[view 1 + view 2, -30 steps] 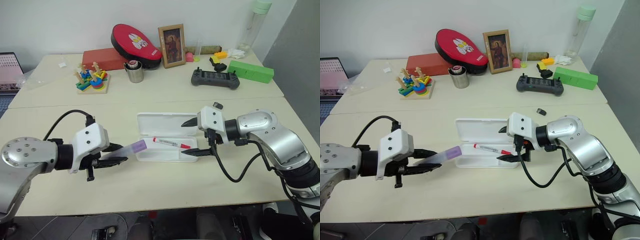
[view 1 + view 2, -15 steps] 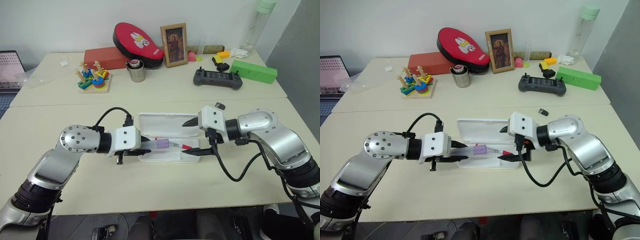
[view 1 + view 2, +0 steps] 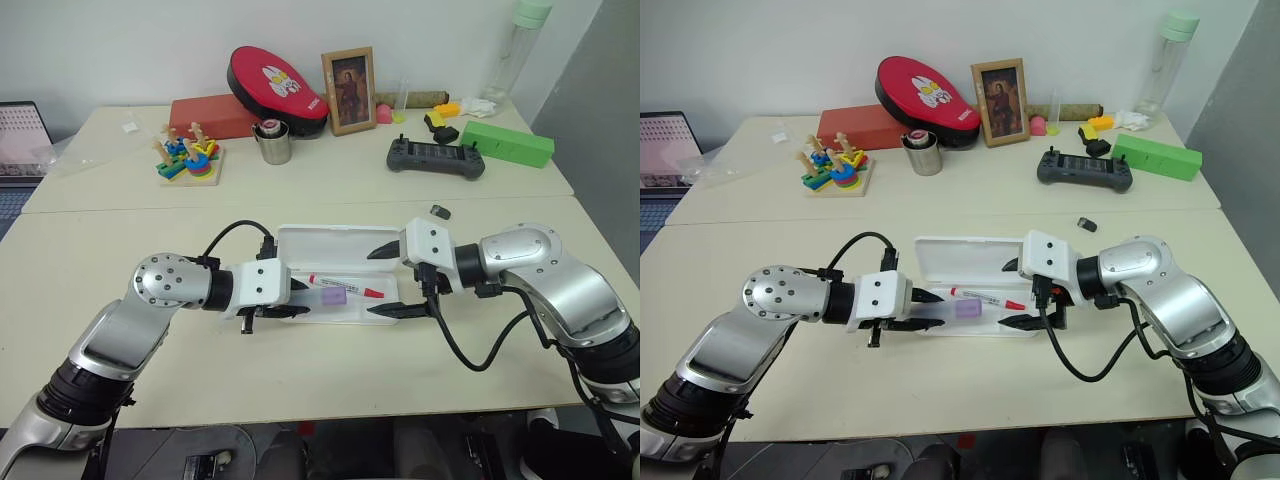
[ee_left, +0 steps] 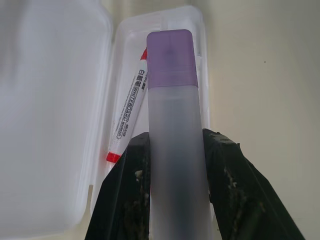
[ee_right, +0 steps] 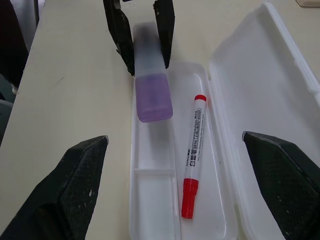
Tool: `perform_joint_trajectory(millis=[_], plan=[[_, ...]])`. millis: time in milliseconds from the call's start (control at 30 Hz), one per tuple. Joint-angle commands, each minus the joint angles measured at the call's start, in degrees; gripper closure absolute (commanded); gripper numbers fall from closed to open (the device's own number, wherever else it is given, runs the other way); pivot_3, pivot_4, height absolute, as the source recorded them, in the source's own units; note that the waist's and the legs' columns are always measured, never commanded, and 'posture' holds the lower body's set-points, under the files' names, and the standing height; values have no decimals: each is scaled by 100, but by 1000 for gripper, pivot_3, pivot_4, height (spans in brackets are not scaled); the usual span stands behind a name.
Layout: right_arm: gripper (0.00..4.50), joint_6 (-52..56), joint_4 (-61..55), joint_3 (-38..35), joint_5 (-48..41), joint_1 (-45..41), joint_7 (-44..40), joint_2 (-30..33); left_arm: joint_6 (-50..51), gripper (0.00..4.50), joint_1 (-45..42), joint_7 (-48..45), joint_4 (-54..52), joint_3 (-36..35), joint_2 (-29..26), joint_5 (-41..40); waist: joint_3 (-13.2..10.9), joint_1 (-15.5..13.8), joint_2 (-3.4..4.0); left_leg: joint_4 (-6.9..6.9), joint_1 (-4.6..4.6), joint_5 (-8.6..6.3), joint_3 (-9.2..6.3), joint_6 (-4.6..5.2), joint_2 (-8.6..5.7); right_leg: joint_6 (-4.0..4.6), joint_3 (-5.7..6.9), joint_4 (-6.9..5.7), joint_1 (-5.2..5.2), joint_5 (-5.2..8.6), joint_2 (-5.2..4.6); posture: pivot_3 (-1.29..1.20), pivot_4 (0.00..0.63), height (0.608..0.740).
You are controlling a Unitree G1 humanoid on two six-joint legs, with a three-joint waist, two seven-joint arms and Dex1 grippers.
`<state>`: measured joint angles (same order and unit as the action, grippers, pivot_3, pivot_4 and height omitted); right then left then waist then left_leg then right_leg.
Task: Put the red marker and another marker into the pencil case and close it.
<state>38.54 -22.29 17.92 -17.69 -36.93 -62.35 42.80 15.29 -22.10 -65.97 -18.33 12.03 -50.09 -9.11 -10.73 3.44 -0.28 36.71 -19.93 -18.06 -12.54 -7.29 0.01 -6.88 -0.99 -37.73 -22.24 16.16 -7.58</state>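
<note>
Markers two: red marker (image 5: pixel 192 157) inside pencil case (image 5: pixel 270 110), lavender marker (image 5: pixel 152 82) clenched in left jaws, right jaws released.

Your left gripper (image 3: pixel 297 300) clamps the lavender marker (image 3: pixel 325 294), purple cap over the open pencil case (image 3: pixel 335 243) near the table's middle. The red marker (image 3: pixel 345 287) lies inside. Your right gripper (image 3: pixel 390 281) spreads wide at the case's right end.

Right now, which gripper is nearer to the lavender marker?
Left. The left gripper is shut on the lavender marker over the pencil case; the right gripper stands open at the case's other end.
</note>
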Motion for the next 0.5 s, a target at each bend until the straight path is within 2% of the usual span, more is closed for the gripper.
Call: perform_joint_trajectory(millis=[33, 267, 500], plan=[[0, -1, -192, -189, -60, -8, 30, 48, 126, 3300, -16, -5, -270, -127, 4, -133, 0, -1, 0, 0, 0, 0, 0, 0, 0, 0, 1, 0, 0, 0, 0, 0, 150, 740], [0, -19, -159, -184, -44, -17, 56, 30, 359, 3300, 45, 87, -467, -126, 58, -164, 0, -2, 0, 0, 0, 0, 0, 0, 0, 0, 0, 1, 0, 0, 0, 0, 150, 740], [0, -43, -122, -169, -26, -28, 56, 22, -71, 3300, 61, 196, -218, 162, 155, 259, 0, -7, 0, 1, 0, 0, 0, 0, 0, 0, 1, 1, 1, 0, 0, 0, 150, 740]])
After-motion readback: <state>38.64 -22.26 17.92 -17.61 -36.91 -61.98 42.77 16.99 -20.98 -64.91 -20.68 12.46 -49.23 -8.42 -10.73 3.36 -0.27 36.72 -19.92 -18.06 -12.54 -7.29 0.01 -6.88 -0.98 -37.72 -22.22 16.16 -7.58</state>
